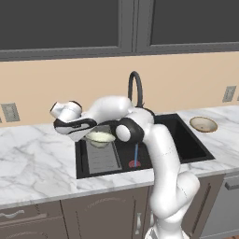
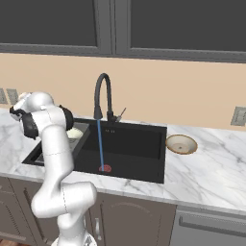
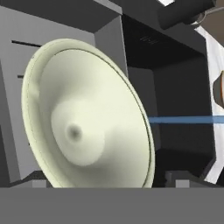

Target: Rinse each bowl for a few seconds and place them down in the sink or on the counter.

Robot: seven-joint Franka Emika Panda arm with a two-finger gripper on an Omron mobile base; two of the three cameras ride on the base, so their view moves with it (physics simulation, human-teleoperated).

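Observation:
The pale cream-green bowl [image 1: 100, 138] sits over the grey ribbed rack [image 1: 103, 159] at the left end of the black sink [image 1: 186, 145]. My gripper [image 1: 91, 132] reaches in from the left at the bowl's rim. In the hand view the bowl [image 3: 83, 118] lies close ahead, and the gripper [image 3: 107, 183] stands open with its tips wide of the bowl's edges. From the right base view the bowl [image 2: 75, 133] peeks out behind my arm. The shallow beige bowl [image 1: 203, 124] [image 2: 181, 144] rests on the marble counter [image 1: 37, 154] right of the sink.
Water [image 1: 136, 153] [image 2: 100, 144] runs from the black arched faucet [image 1: 135, 86] [image 2: 102, 93] onto the red drain [image 1: 134, 164] [image 2: 104, 168]. Dark cabinets hang above. Wall outlets [image 1: 9, 112] sit on the beige backsplash. My own arm crosses over the sink's middle.

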